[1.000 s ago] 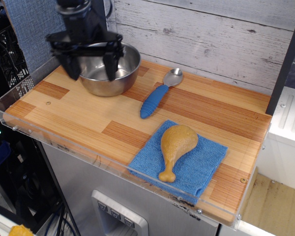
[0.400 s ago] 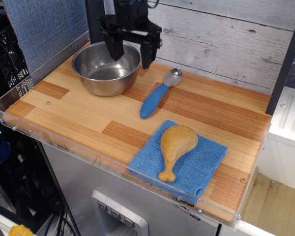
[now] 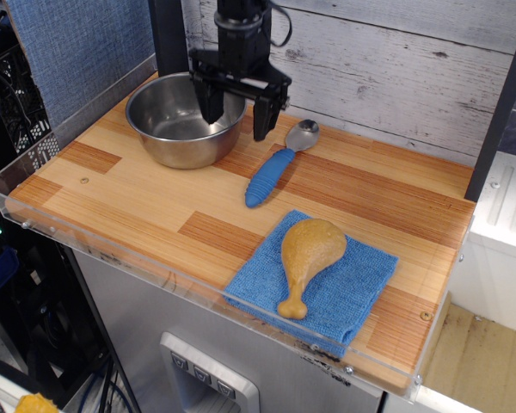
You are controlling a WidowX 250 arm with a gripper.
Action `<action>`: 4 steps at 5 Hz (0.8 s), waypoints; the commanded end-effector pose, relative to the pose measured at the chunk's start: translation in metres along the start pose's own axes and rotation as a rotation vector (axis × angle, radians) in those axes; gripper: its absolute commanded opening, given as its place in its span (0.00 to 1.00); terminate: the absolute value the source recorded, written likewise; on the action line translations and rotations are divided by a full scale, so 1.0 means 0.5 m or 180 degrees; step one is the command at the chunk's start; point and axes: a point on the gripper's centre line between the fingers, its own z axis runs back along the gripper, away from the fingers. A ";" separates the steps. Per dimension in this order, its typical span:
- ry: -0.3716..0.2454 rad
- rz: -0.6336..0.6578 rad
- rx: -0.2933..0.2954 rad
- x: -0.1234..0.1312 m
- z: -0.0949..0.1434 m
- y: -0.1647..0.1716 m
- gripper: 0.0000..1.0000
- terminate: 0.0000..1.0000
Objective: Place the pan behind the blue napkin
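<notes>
One pan (image 3: 182,120) empty | end effector (image 3: 239,114) released, straddling its right rim | drumstick (image 3: 307,258) on blue napkin (image 3: 344,291)

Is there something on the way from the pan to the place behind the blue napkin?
Yes. The spoon lies on the board between the pan and the bare wood behind the blue napkin. The open gripper straddles the pan's right rim, so nothing separates those two.
</notes>
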 end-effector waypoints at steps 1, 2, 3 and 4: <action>-0.0053 0.0015 0.0110 0.007 -0.002 0.000 0.00 0.00; -0.0014 0.0016 0.0096 -0.001 -0.008 -0.002 0.00 0.00; -0.0006 0.0054 0.0072 -0.009 -0.005 0.000 0.00 0.00; -0.0027 0.0152 0.0031 -0.018 0.005 0.014 0.00 0.00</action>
